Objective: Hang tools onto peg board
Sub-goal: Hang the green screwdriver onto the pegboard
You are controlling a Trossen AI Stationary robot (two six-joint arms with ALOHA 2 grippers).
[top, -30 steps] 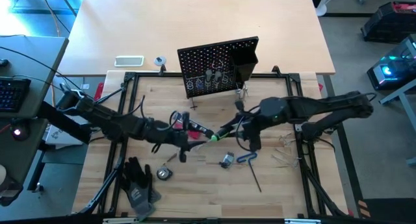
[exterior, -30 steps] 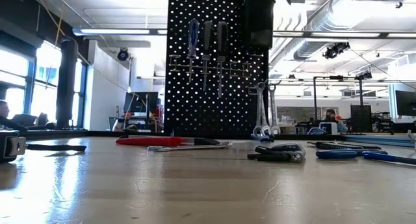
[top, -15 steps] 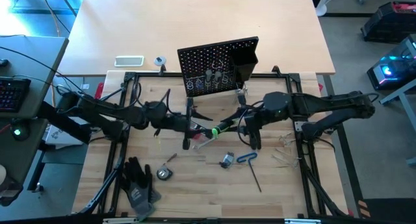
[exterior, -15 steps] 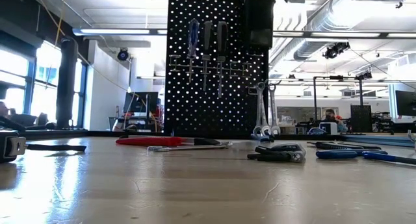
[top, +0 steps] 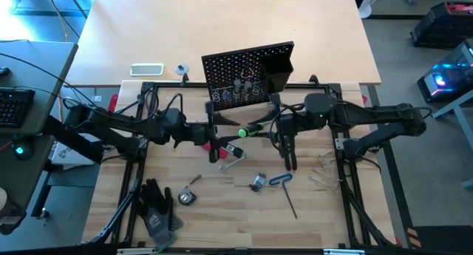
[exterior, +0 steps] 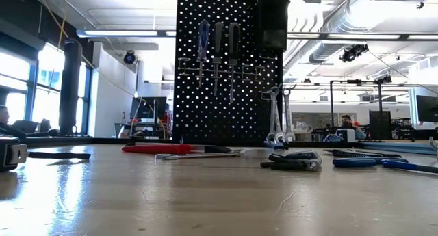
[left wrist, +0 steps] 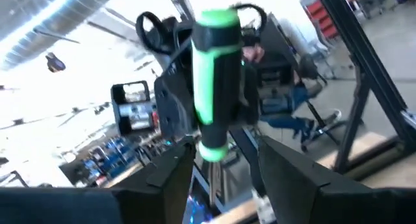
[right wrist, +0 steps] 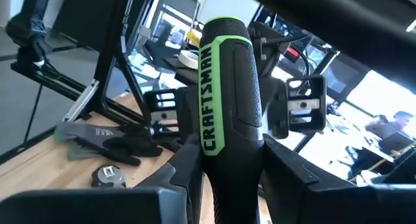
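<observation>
Wooden counter, peg board at far edge | step: you're passing green screwdriver between arms, just near of board | right claw clamped on handle; left claw part-open near butt end | next: close left, release right, lift to ring holder

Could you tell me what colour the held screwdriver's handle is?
Black with bright green stripes: the screwdriver handle shows best in the right wrist view.

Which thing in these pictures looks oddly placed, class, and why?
The green screwdriver is up in the air in front of the peg board, with the left gripper near its butt end and the right gripper on its handle.
</observation>
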